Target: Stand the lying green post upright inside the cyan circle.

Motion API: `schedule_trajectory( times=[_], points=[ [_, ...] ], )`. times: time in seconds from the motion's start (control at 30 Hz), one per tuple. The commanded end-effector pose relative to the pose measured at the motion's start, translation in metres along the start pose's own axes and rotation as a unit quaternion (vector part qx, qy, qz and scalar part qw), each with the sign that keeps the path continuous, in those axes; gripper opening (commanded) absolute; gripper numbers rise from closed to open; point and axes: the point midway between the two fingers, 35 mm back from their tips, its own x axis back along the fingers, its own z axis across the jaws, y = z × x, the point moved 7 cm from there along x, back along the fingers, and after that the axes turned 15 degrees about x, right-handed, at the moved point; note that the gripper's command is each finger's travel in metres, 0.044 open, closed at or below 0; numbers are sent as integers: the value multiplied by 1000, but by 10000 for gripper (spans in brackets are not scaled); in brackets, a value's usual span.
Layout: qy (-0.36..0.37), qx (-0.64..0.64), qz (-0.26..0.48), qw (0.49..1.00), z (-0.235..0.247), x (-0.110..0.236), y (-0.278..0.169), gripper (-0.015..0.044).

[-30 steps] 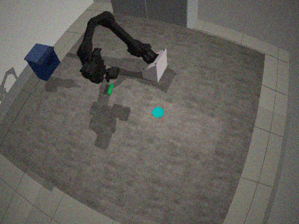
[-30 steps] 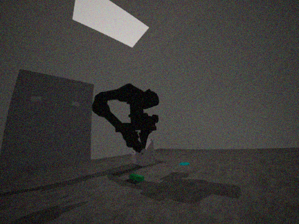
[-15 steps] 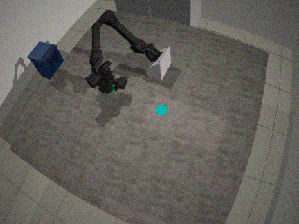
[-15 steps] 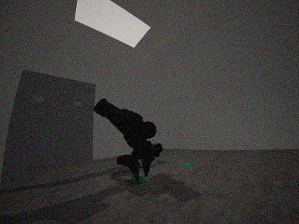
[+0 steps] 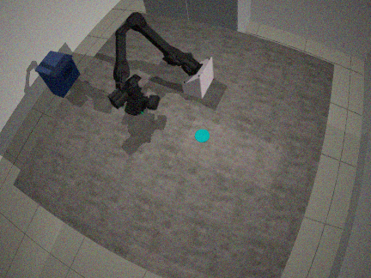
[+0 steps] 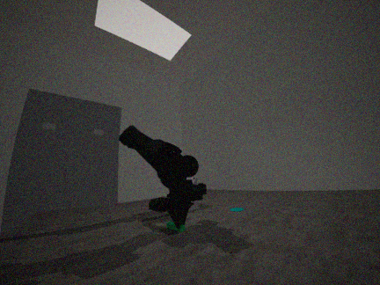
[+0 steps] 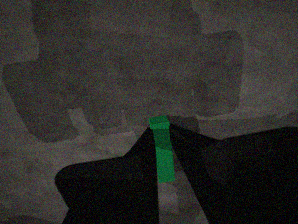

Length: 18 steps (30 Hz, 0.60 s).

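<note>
Gripper [image 7: 162,150] closed narrowly on the lying green post [image 7: 163,150] at floor level (cyan circle [image 5: 202,135] well apart).

Kinda a bare indoor test room: a big grey carpet [image 5: 215,206] is bordered by pale floor tiles [image 5: 339,129], plain walls [image 6: 286,110] are seen all round, and 1 blue bin [image 5: 57,73] is parked nearby.

A dark blue box [image 5: 57,72] stood near the edge of my grey carpet [image 5: 180,206], which pale floor tiles [image 5: 339,129] bordered. A white wedge-shaped block [image 5: 202,78] sat further along. A bright ceiling panel [image 6: 141,27] glowed above a grey cabinet [image 6: 62,154].
</note>
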Motion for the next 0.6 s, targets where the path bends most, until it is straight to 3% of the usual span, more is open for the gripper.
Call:
schedule_trajectory(
  times=[0.0, 0.57],
  points=[
    [0, -6, -2, 1000, -1, 6, 2, 23],
    [7, -5, -5, 1000, -1, 56, 8, 23]
  ],
)
